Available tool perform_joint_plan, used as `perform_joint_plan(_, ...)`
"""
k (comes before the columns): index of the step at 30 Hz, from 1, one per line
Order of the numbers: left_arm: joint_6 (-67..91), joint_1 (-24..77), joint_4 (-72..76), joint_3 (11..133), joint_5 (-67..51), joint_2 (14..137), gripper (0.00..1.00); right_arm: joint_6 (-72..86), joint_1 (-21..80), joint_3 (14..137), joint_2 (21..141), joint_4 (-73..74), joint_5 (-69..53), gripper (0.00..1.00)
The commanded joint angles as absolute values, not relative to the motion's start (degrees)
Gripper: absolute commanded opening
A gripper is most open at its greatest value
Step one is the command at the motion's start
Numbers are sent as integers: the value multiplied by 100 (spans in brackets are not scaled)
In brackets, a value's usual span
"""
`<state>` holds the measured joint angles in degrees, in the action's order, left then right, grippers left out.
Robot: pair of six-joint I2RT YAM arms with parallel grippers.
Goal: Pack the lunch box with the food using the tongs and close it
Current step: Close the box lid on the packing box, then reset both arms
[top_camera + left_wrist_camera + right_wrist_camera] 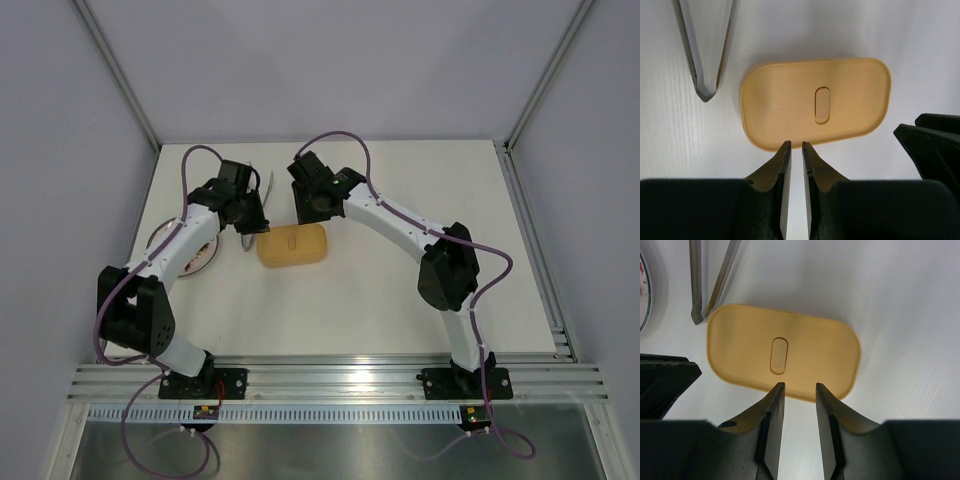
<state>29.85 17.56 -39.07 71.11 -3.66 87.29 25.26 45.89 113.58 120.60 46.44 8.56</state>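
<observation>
Lunch box: the yellow-orange lunch box [293,245] sits at the middle of the top view, on the white table [400,300] between the two wrists
Lid: the lid [850,85] lies flat over the tub with edges matching all round, an oval recess [822,105] at its centre; it looks seated, though whether it is pressed fully home cannot be told
Food: none in view; with the lid on, nothing shows whether it is inside
Tongs: the tongs [704,94] lie on the table at the upper left of both wrist views, just beside the box's corner and in neither claw, probably set aside so both arms are free for closing
Left gripper: the left gripper [795,146] hovers at the lower edge of the lid, jaws a narrow slit apart with nothing between them
Right gripper: the right gripper [800,386] hangs over the same long edge, jaws apart a little wider, also empty
Why so: one claw towards each end suits pressing the lid evenly
Plate: a patterned-rim plate [203,262] lies at the left of the top view, partly under the left arm
</observation>
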Motion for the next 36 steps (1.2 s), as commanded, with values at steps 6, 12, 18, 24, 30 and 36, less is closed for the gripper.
perform_joint_plan(6, 3234, 1767, -3129, 6812, -176, 9693, 17, 2470, 4658, 11391, 12962, 4413, 1020, 39)
perform_joint_plan(12, 3270, 1767, -3137, 6732, -229, 9836, 15, 2329, 4658, 11276, 12974, 4421, 835, 38)
perform_joint_plan(18, 3112, 1793, -3726, 7240, -36, 8861, 16, 2101, 4649, 11522, 11912, 4649, 1361, 39)
perform_joint_plan(24, 2813, 1802, -4139, 7559, 237, 7552, 18, 2056, 4649, 11189, 10690, 4746, 2214, 67)
perform_joint_plan(30, 2497, 1802, -4131, 7164, 457, 6075, 63, 2600, 4649, 9804, 9354, 4939, 3180, 99)
perform_joint_plan(36, 2461, 1811, -4332, 6505, 483, 4880, 93, 3655, 4641, 8351, 7842, 5439, 3963, 99)
